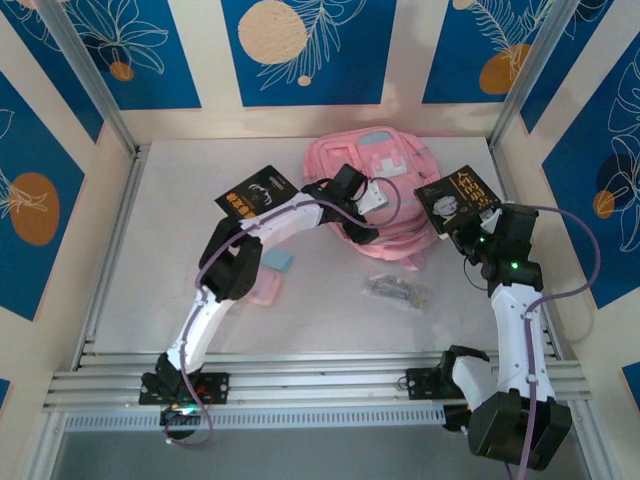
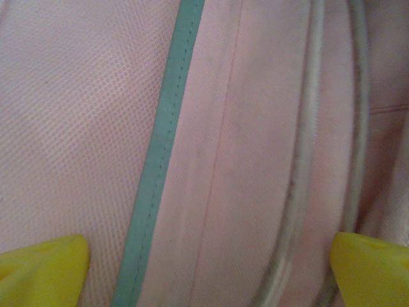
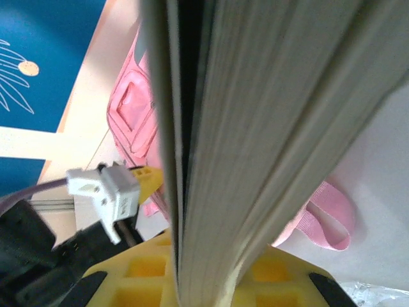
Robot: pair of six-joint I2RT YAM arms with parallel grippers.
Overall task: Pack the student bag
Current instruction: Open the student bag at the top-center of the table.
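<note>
Over student bag (image 1: 400, 165): my left jaws spread wide, pink fabric w/ teal trim (image 2: 160, 160) between tips. Right jaws clamped on black book (image 1: 457, 198), just beside bag.

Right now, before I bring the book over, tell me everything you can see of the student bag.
The student bag is a large pink fabric backpack lying at the far middle of the table, a pale blue panel and a patch facing up. A pink strap loop trails off its near side. Close up, its cloth is fine mesh crossed by a teal trim strip. The left gripper hangs open just over it; I cannot tell if they touch.
</note>
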